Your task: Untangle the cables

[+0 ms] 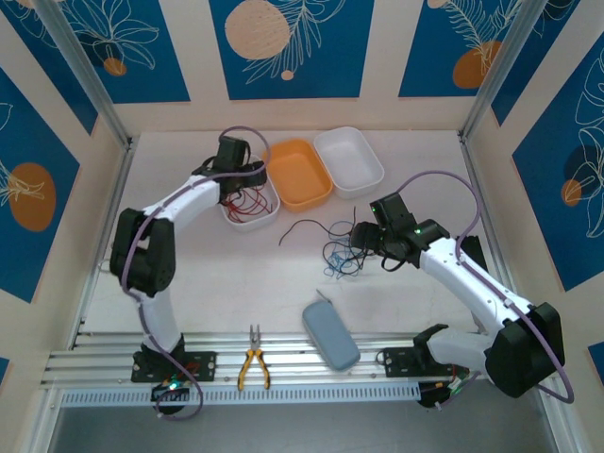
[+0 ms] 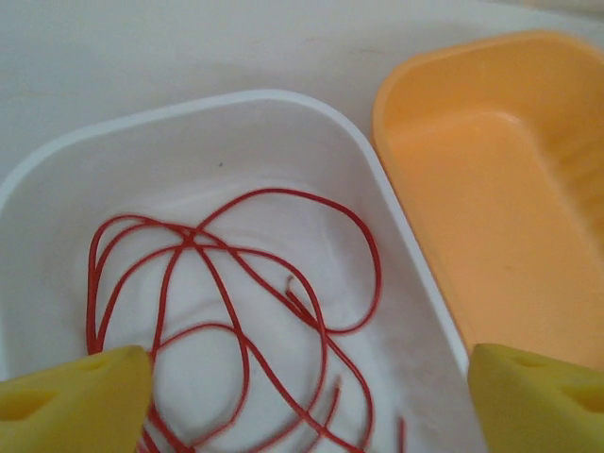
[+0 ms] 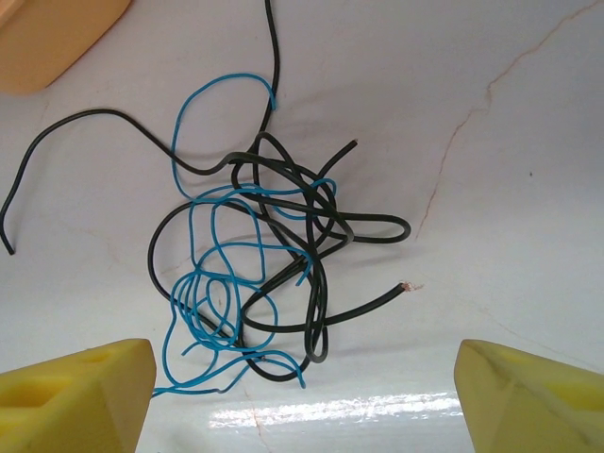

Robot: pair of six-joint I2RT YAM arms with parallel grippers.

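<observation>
Red cable coiled in white tray, left jaws wide and empty above; black-blue tangle on bench under right jaws, likewise wide, empty; wire looks light, limp, slippery, so I'd pinch the black free end.

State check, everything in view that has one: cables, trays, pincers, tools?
red cable: loose coil in near white tray
orange tray: empty
far white tray: empty
black cable: tangled with blue cable, on table
left pincer: open, over red cable, holding nothing
right pincer: open, over tangle, holding nothing
pliers: slightly open, on front rail
</observation>
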